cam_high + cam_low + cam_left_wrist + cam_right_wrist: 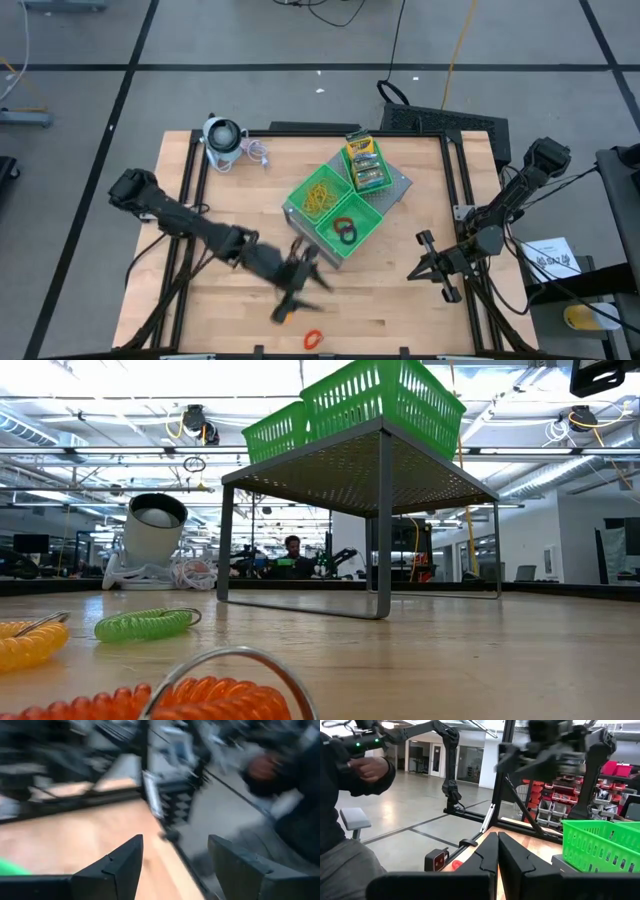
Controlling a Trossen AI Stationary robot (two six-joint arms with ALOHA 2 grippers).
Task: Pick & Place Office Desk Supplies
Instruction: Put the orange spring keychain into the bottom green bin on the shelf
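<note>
High view: red ring (314,339) just beyond spread left pincer (292,300)

No text, label or number can be read on anything here

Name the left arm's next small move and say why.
Probably lower the left gripper toward the red coil ring lying on the table near the front edge. Its fingers stand apart with nothing between them, and that ring is not yet in a green tray. The right gripper waits shut on the right.
</note>
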